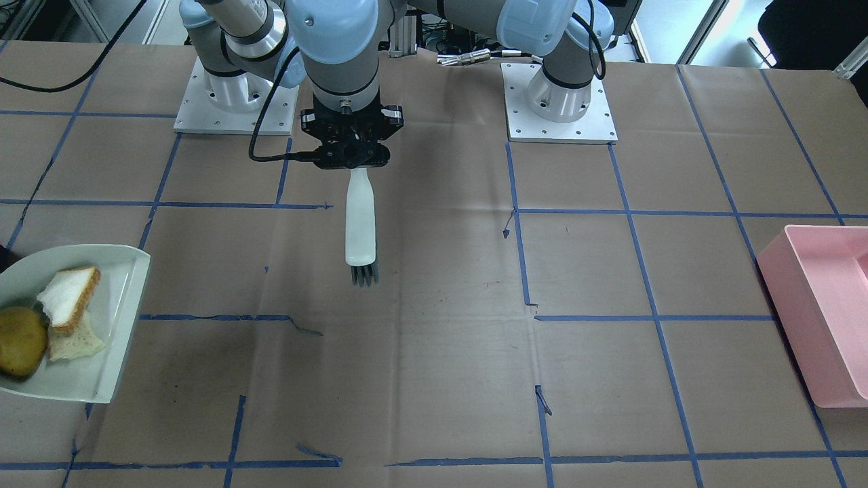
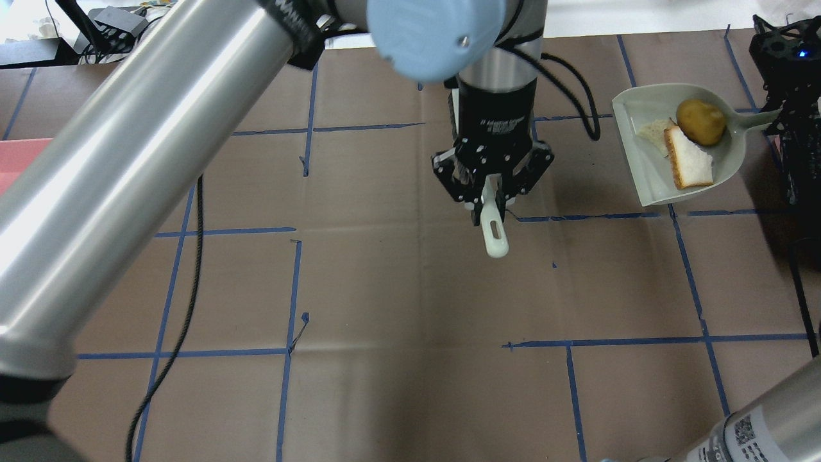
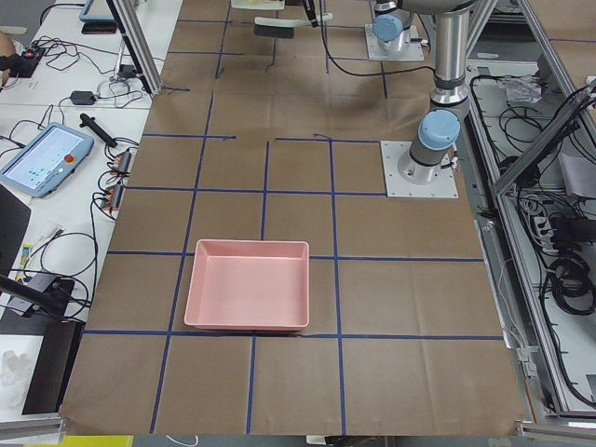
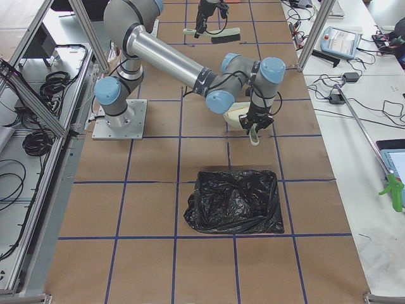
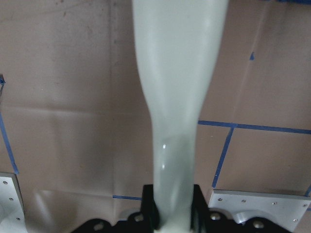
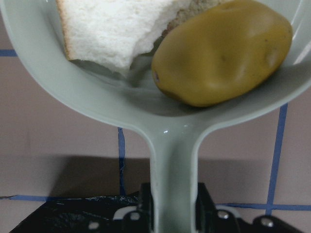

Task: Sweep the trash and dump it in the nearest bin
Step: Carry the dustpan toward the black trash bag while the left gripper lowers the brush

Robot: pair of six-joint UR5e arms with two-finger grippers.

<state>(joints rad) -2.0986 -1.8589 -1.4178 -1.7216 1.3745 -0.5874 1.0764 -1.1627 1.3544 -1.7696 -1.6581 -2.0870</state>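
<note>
In the front-facing view the left gripper (image 1: 352, 159) hangs over the middle of the worktop, towards the robot's edge. Its fingers are clamped on the white handle of a brush (image 1: 360, 230), bristles pointing at the operators' edge. The dustpan (image 1: 122, 325) sits out by the worktop's right-hand end, carrying the potato (image 1: 19, 341) and both bread pieces (image 1: 68, 298). The pink bin (image 1: 824, 318) lies at the opposite end, well apart.

From overhead, the right gripper (image 2: 779, 119) meets the pan's handle at the far right edge, with the pan's open lip facing the worktop's middle. The left arm reaches in as a long diagonal, wrist vertical.

The left-end view shows the pink bin and the arm bases.

From the right end, a black-bagged bin (image 4: 232, 201) sits at that end of the worktop, with the pan just beyond it. That makes it the nearer bin. The right arm is folded at the elbow, wrist pointing down.

The left wrist view shows the jaws tight on the brush handle. The right wrist view shows them tight on the pan handle, with the potato against the back wall.

Sweeping looks finished, so dumping is probably next. The pan should stay level or lip-high in transit, since the potato would likely roll. It should tip only once it is over the bag's middle, with the brush kept clear.
</note>
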